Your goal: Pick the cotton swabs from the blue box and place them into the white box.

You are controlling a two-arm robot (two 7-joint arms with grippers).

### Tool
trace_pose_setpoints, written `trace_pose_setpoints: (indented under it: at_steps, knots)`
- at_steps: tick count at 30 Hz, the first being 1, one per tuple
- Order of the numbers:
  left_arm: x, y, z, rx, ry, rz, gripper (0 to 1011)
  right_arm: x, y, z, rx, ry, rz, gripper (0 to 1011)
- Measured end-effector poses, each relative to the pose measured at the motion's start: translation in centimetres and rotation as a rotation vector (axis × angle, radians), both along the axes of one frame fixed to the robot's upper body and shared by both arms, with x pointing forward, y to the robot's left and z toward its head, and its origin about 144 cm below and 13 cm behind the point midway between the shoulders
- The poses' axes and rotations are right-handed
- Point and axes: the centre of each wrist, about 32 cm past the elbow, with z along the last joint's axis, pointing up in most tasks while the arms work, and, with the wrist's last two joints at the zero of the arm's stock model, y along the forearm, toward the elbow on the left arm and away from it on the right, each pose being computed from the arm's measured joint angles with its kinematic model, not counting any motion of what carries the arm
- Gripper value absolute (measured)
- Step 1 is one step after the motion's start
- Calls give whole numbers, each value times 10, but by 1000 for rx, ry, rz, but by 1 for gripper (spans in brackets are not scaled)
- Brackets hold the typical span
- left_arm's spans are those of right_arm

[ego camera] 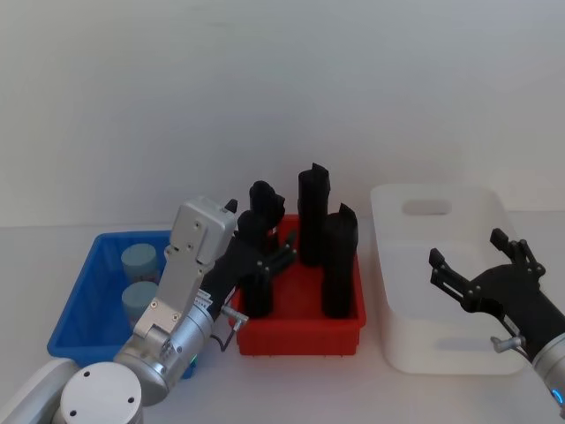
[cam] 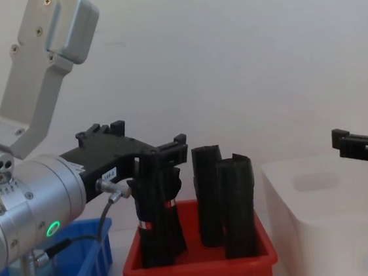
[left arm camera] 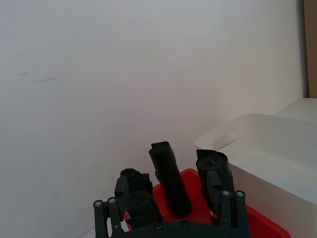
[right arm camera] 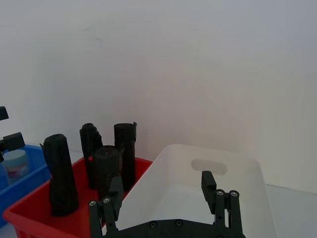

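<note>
Wall [ego camera: 282, 88]: plain white, matte, evenly lit. Tabletop [ego camera: 300, 389]: white, smooth. Brown vertical strip [left arm camera: 311, 49] at wall's edge.

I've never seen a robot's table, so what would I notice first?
Tall black rolls stand in the middle red bin, the open left hand beside them. The open right hand hangs by the white box on the right; two cotton swabs sit in the blue box, left.

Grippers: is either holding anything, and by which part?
Nothing is held. The left gripper is open near the black rolls; the right gripper is open above the white box.
</note>
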Motion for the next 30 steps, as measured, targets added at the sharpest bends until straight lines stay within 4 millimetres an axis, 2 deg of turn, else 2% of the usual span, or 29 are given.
trace_pose_setpoints:
  at_steps: [30]
  knots:
    - [0, 0, 0, 0, 0, 0, 1004, 0, 0, 0, 0, 0, 0, 1002]
